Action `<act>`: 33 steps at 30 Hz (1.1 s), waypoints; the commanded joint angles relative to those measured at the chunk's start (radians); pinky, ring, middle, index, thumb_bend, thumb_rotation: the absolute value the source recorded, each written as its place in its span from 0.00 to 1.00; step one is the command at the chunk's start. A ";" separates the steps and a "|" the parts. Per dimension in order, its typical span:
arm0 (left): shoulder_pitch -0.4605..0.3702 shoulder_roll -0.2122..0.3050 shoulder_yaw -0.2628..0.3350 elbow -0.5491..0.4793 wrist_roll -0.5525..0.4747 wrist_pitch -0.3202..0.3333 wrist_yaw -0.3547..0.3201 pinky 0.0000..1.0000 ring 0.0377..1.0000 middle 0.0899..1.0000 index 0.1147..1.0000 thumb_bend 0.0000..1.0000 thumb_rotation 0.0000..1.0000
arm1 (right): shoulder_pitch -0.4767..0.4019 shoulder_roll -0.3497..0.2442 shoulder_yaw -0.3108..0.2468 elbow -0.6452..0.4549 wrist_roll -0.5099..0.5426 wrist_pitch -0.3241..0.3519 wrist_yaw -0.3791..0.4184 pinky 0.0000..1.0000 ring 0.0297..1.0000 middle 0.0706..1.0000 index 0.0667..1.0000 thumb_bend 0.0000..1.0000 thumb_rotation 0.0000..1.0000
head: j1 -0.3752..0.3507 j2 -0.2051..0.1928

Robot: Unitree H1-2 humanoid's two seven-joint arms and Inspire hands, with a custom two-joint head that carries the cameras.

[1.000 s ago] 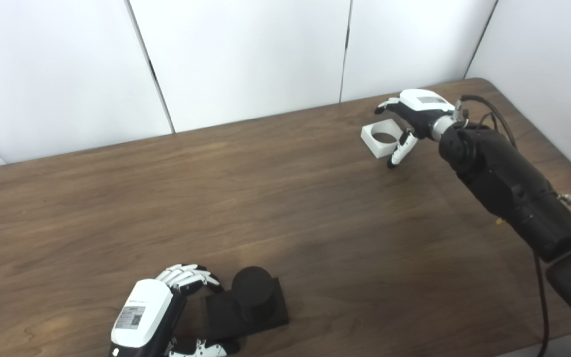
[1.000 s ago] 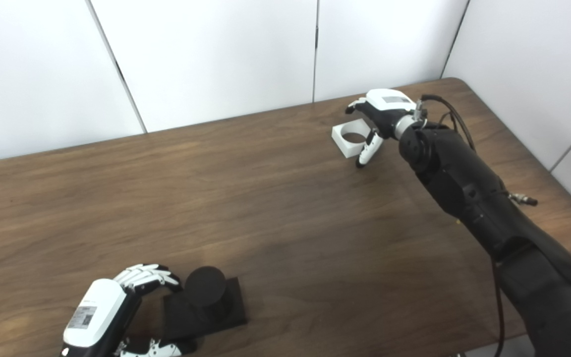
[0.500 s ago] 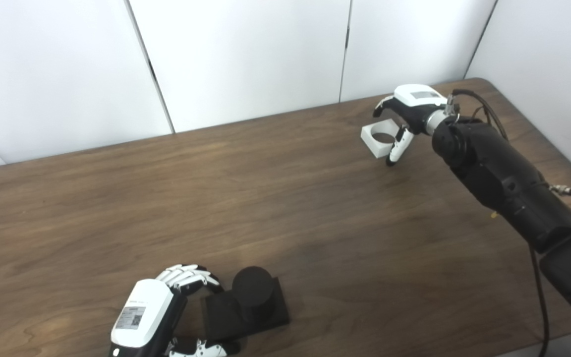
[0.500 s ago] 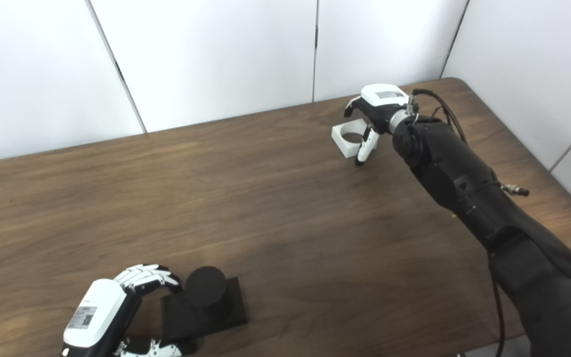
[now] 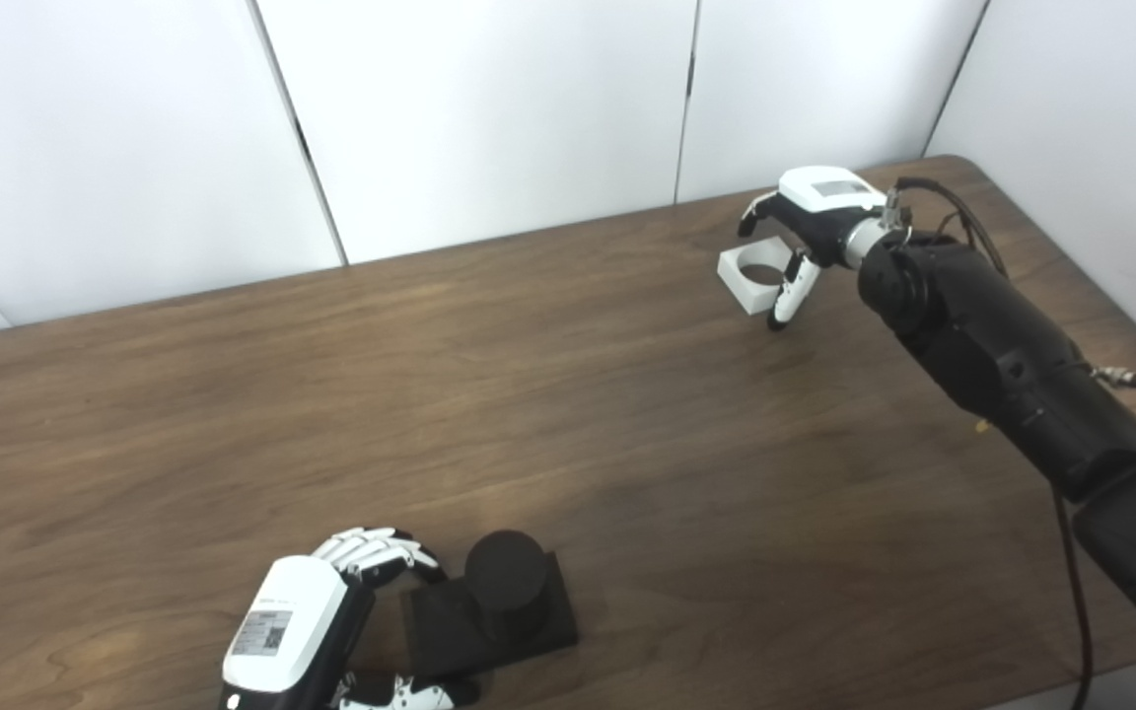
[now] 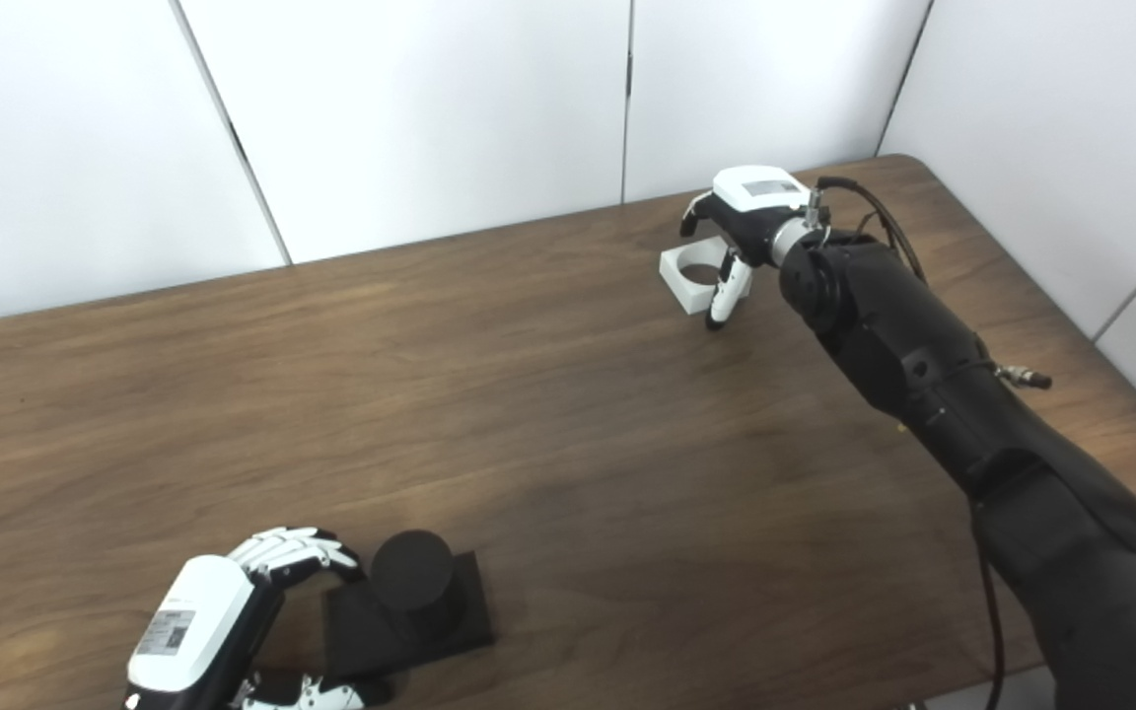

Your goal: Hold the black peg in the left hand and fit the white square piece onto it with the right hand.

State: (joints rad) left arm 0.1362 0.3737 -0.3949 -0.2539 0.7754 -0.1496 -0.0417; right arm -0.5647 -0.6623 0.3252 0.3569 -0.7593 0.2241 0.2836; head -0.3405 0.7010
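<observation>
Your right hand (image 5: pixel 805 222) arches, fingers spread, over the white square piece (image 5: pixel 751 277), not yet gripping, while your left hand (image 5: pixel 331 616) clasps the black peg (image 5: pixel 494 602).

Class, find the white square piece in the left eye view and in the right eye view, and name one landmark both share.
Left eye view: white square piece, upper right, beside the right hand.
Right eye view: upper right, nearer centre.
Shared landmark: black peg, bottom left.

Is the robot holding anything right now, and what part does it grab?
The left robot hand wraps the square base of the black peg. The right robot hand is open around the white square piece, not gripping it yet.
</observation>
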 commanded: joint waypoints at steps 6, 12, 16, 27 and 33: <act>0.041 0.006 -0.027 0.007 0.011 0.017 -0.074 0.79 0.76 0.67 0.42 0.52 0.04 | -0.049 -0.027 0.009 0.013 -0.027 -0.028 -0.012 0.84 0.88 0.82 0.68 0.73 0.15 | 0.000 0.003; 0.040 0.004 -0.027 0.003 0.013 0.022 -0.078 0.79 0.76 0.67 0.42 0.52 0.04 | -0.049 -0.026 0.006 0.027 -0.024 -0.033 -0.013 0.81 0.88 0.80 0.67 0.74 0.16 | 0.000 0.003; 0.042 0.003 -0.026 0.001 0.010 0.021 -0.075 0.79 0.76 0.67 0.42 0.52 0.04 | -0.050 -0.030 0.014 0.031 -0.035 -0.036 -0.007 0.79 0.87 0.79 0.66 0.73 0.17 | 0.001 0.005; 0.045 0.002 -0.027 -0.011 0.012 0.033 -0.084 0.79 0.76 0.67 0.42 0.52 0.04 | -0.052 -0.045 0.030 0.039 -0.021 -0.060 0.019 0.79 0.86 0.78 0.46 0.52 0.13 | 0.005 0.006; 0.043 -0.001 -0.028 -0.006 0.016 0.032 -0.081 0.79 0.76 0.67 0.42 0.52 0.04 | -0.044 -0.047 0.017 0.031 0.000 -0.099 0.005 0.78 0.84 0.76 0.45 0.51 0.13 | 0.005 0.005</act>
State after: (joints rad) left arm 0.1492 0.3671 -0.3985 -0.2768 0.7800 -0.1298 -0.0550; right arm -0.5909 -0.6804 0.3541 0.3933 -0.7599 0.1499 0.2992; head -0.3344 0.7056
